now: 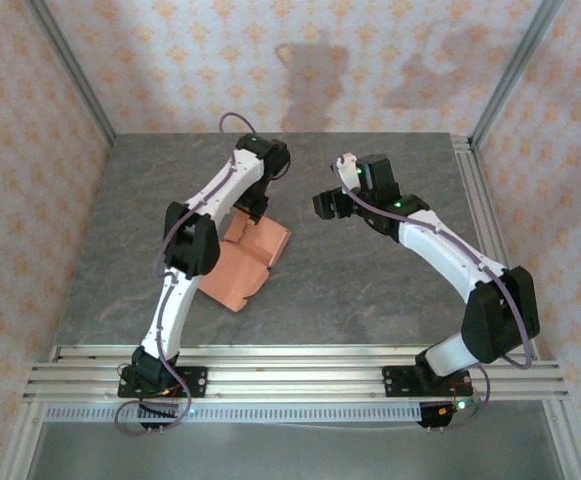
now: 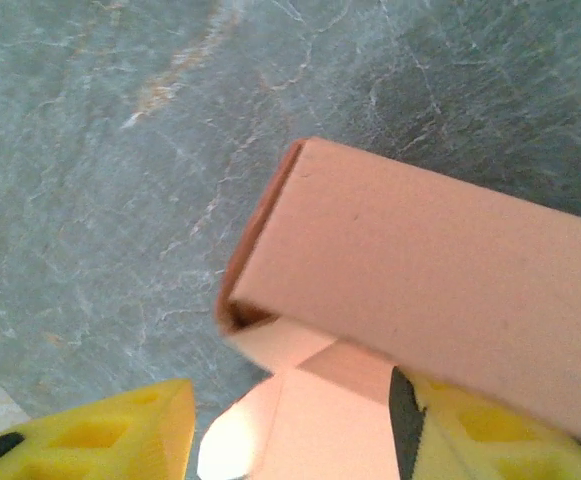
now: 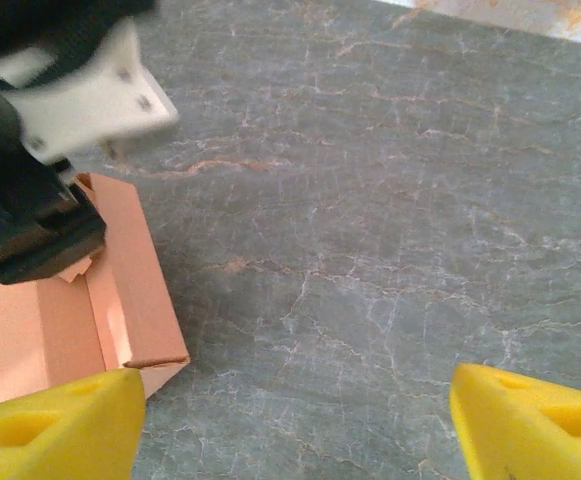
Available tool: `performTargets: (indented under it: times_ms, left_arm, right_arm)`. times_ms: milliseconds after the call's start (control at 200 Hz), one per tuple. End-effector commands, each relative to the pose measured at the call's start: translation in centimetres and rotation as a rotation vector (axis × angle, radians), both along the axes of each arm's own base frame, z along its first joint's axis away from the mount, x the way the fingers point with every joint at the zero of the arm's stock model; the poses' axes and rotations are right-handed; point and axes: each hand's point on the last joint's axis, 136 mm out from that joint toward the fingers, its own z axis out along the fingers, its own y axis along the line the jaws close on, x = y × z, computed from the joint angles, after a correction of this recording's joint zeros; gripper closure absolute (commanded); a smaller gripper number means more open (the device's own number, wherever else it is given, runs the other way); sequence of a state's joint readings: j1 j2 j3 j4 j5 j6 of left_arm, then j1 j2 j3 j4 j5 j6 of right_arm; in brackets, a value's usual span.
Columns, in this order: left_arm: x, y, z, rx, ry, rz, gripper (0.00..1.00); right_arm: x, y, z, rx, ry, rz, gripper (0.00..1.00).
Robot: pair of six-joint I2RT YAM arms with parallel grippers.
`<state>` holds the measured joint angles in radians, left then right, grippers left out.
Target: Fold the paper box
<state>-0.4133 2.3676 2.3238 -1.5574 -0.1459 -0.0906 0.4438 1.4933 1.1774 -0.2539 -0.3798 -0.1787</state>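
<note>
The paper box (image 2: 420, 270) sits part-folded on the grey table (image 2: 90, 180). One long panel stands up as a wall, and the flat flaps spread out below it. The left gripper (image 2: 290, 420) is down over the card with its yellow fingers (image 2: 120, 435) apart. The base flap lies in the gap between them, and the raised panel leans across the far finger's tip — probably so that finger can back the wall while it is creased. Nothing shows the card being pinched.

The right gripper (image 3: 300, 400) hangs clear with its fingers spread wide over bare table. The box lies just outside its near-side finger (image 3: 60, 430), beside the other arm's black wrist (image 3: 30, 220). That stand-off probably keeps it ready to push the open side wall — without crowding the fold.
</note>
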Motion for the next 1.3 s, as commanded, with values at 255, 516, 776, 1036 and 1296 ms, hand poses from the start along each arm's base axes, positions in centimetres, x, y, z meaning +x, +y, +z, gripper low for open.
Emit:
performTargets:
  times_ms: [255, 516, 776, 1036, 1296]
  left_arm:
    - [-2.8, 5.0, 8.6, -0.272, -0.374, 0.335, 0.03]
    - [-9.1, 12.8, 7.6, -0.294, -0.539, 0.654, 0.0]
    - [-13.9, 14.7, 5.6, -0.289, -0.495, 0.683, 0.0]
    - [-13.7, 14.3, 5.5, -0.314, -0.491, 0.668, 0.0]
    - [-12.7, 13.9, 6.4, -0.348, -0.511, 0.651, 0.0]
  right_arm:
    - [0.6, 5.3, -1.4, -0.101, 0.024, 0.099, 0.21]
    - [-0.2, 13.4, -3.2, -0.306, -0.062, 0.184, 0.22]
    - [1.3, 16.3, -7.2, -0.527, -0.103, 0.172, 0.35]
    - [3.9, 14.6, -7.1, -0.554, -0.095, -0.058, 0.51]
    - [5.0, 8.8, -8.4, -0.365, 0.113, -0.333, 0.6]
